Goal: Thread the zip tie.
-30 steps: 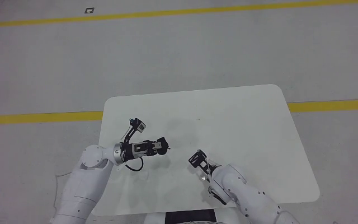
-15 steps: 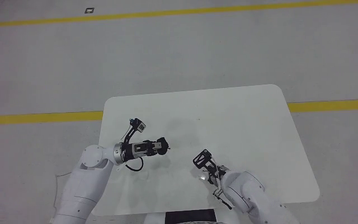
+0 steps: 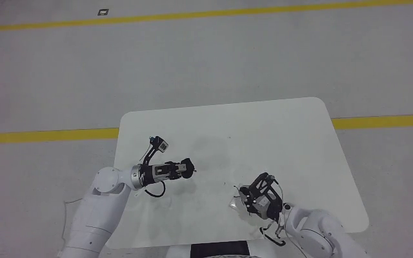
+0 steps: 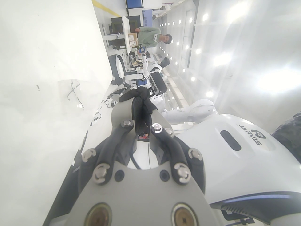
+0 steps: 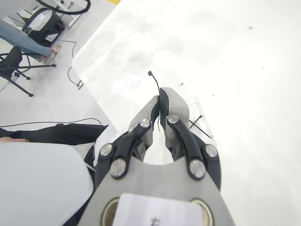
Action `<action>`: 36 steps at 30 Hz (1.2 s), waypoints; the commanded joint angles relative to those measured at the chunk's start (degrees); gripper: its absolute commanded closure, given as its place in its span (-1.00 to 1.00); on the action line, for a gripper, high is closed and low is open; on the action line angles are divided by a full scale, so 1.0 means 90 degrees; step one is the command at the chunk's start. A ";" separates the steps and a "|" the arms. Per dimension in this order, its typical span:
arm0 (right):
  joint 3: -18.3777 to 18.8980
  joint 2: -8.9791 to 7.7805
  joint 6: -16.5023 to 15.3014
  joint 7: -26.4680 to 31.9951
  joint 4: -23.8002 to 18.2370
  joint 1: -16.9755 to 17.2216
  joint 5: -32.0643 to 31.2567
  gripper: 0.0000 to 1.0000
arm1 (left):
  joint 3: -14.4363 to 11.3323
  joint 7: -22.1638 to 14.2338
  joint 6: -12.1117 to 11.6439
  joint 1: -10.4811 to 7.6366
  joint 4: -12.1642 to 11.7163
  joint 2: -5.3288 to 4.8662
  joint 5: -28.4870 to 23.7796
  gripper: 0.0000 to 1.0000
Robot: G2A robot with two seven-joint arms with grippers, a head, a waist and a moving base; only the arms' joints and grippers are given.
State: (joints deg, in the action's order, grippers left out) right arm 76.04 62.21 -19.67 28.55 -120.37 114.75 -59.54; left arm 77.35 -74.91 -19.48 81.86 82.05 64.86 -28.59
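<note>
A thin black zip tie (image 5: 155,81) sticks out past my right gripper (image 5: 160,93), which is shut on its strap; the tie's small head (image 5: 149,72) hangs free above the white table (image 3: 277,135). In the top view that right gripper (image 3: 243,192) is over the table's near half. A small clear tray (image 5: 200,105) holding two crossed black zip ties (image 5: 199,120) lies right beside it. My left gripper (image 4: 138,93) is shut, held sideways above the table, left of the middle (image 3: 189,168). I see nothing clearly between its pads.
The clear tray (image 4: 70,82) lies to the right of the left gripper on the white table. A few tiny dark specks (image 5: 250,27) dot the tabletop. The table's rounded near corner (image 5: 76,64) drops off to the floor well to the left of the right gripper.
The right arm has swung its wrist to the right and turned, lifting the gripper higher above the table. The left arm has kept still.
</note>
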 commanded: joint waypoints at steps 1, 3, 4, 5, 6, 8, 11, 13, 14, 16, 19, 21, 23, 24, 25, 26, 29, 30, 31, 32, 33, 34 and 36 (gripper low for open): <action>-0.0001 0.0005 0.0021 0.0016 0.0000 -0.0004 -0.0012 1.00 | 0.0000 0.0000 0.0000 0.0000 0.0000 0.0000 0.0000 1.00; -0.0001 0.0005 0.0021 0.0016 0.0000 -0.0004 -0.0012 1.00 | 0.0000 0.0000 0.0000 0.0000 0.0000 0.0000 0.0000 1.00; -0.0001 0.0005 0.0021 0.0016 0.0000 -0.0004 -0.0012 1.00 | 0.0000 0.0000 0.0000 0.0000 0.0000 0.0000 0.0000 1.00; -0.0001 0.0005 0.0021 0.0016 0.0000 -0.0004 -0.0012 1.00 | 0.0000 0.0000 0.0000 0.0000 0.0000 0.0000 0.0000 1.00; -0.0001 0.0005 0.0021 0.0016 0.0000 -0.0004 -0.0012 1.00 | 0.0000 0.0000 0.0000 0.0000 0.0000 0.0000 0.0000 1.00; -0.0001 0.0005 0.0021 0.0016 0.0000 -0.0004 -0.0012 1.00 | 0.0000 0.0000 0.0000 0.0000 0.0000 0.0000 0.0000 1.00; -0.0043 0.0013 0.0043 -0.0201 0.0127 -0.0081 0.0038 1.00 | 0.0000 0.0000 0.0000 0.0000 0.0000 0.0000 0.0000 1.00; -0.0045 0.0028 0.0021 -0.0681 0.0220 -0.0130 0.0208 1.00 | 0.0000 0.0000 0.0000 0.0000 0.0000 0.0000 0.0000 1.00; -0.0050 0.0031 0.0021 -0.0886 0.0236 -0.0141 0.0245 1.00 | 0.0000 0.0000 0.0000 0.0000 0.0000 0.0000 0.0000 1.00; -0.0089 0.0049 0.0021 -0.1478 0.0242 -0.0149 0.0334 1.00 | 0.0000 0.0000 0.0000 0.0000 0.0000 0.0000 0.0000 1.00; -0.0216 0.0081 0.0021 -0.2310 0.0298 -0.0191 0.0440 1.00 | 0.0000 0.0000 0.0000 0.0000 0.0000 0.0000 0.0000 1.00; -0.0330 0.0104 0.0021 -0.2777 0.0339 -0.0238 0.0501 1.00 | 0.0000 0.0000 0.0000 0.0000 0.0000 0.0000 0.0000 1.00; -0.0508 0.0130 0.0021 -0.3227 0.0363 -0.0317 0.0657 1.00 | 0.0000 0.0000 0.0000 0.0000 0.0000 0.0000 0.0000 1.00; -0.0559 0.0138 0.0021 -0.3362 0.0413 -0.0348 0.0664 1.00 | 0.0000 0.0000 0.0000 0.0000 0.0000 0.0000 0.0000 1.00; -0.0618 0.0148 0.0021 -0.3483 0.0424 -0.0387 0.0680 1.00 | 0.0000 0.0000 0.0000 0.0000 0.0000 0.0000 0.0000 1.00; -0.0696 0.0167 0.0037 -0.3667 0.0445 -0.0441 0.0686 1.00 | 0.0000 0.0000 0.0000 0.0000 0.0000 0.0000 0.0000 1.00; -0.0947 0.0228 0.0099 -0.4209 0.0479 -0.0542 0.0782 1.00 | 0.0000 0.0000 0.0000 0.0000 0.0000 0.0000 0.0000 1.00; -0.1021 0.0246 0.0095 -0.4403 0.0509 -0.0569 0.0789 1.00 | 0.0000 0.0000 0.0000 0.0000 0.0000 0.0000 0.0000 1.00; -0.1079 0.0258 0.0097 -0.4521 0.0562 -0.0588 0.0753 1.00 | 0.0000 0.0000 0.0000 0.0000 0.0000 0.0000 0.0000 1.00; -0.1111 0.0264 0.0087 -0.4580 0.0589 -0.0595 0.0733 1.00 | 0.0000 0.0000 0.0000 0.0000 0.0000 0.0000 0.0000 1.00; -0.1111 0.0264 0.0087 -0.4580 0.0589 -0.0595 0.0733 1.00 | 0.0000 0.0000 0.0000 0.0000 0.0000 0.0000 0.0000 1.00; -0.1111 0.0264 0.0087 -0.4580 0.0589 -0.0595 0.0733 1.00 | 0.0000 0.0000 0.0000 0.0000 0.0000 0.0000 0.0000 1.00; -0.1111 0.0264 0.0087 -0.4580 0.0589 -0.0595 0.0733 1.00 | 0.0000 0.0000 0.0000 0.0000 0.0000 0.0000 0.0000 1.00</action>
State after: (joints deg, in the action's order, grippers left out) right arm 66.03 64.59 -18.89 -12.70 -115.05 109.39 -52.96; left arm 77.35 -74.91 -19.48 81.86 82.05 64.86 -28.59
